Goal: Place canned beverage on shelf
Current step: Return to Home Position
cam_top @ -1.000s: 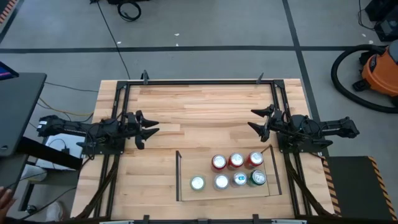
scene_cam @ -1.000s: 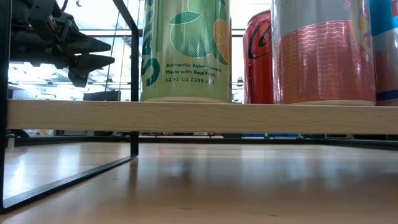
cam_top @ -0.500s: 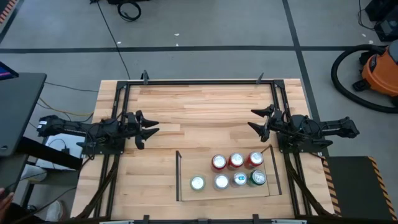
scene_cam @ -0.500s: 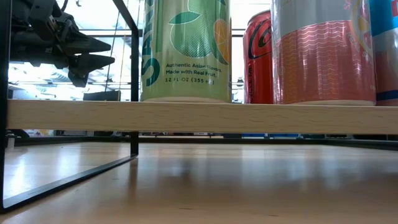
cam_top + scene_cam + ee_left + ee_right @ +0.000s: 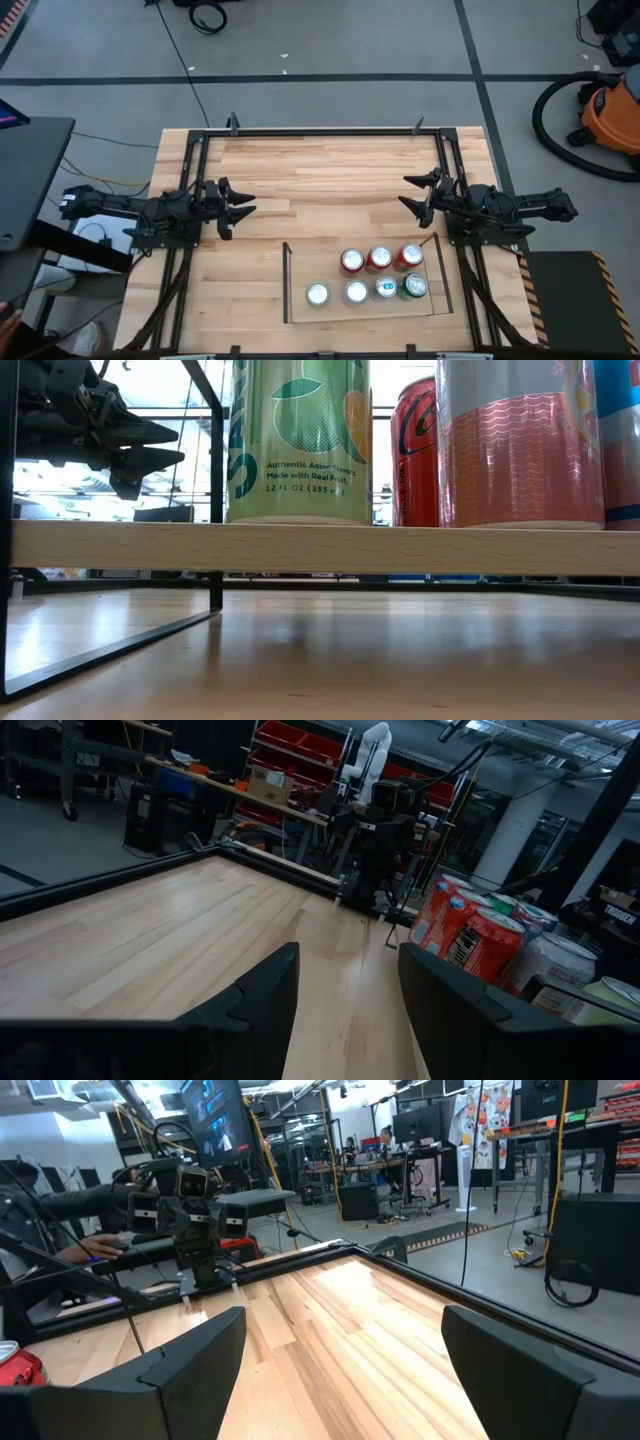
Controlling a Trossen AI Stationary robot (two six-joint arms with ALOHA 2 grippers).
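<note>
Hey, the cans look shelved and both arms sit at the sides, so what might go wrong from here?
The cans stand tightly packed on the shelf, so one nudge may topple several. The open right gripper hovers nearest them; a low swing might clip the row. The left gripper waits, open, farther off.

In the low view the picture's upper edge cuts the tops off the light green can (image 5: 298, 440) and the orange-white can (image 5: 518, 445) standing on the shelf (image 5: 320, 548). The orange-white can hides part of the red can. A blue can (image 5: 624, 440) is cut by the right edge, mostly unseen.
</note>
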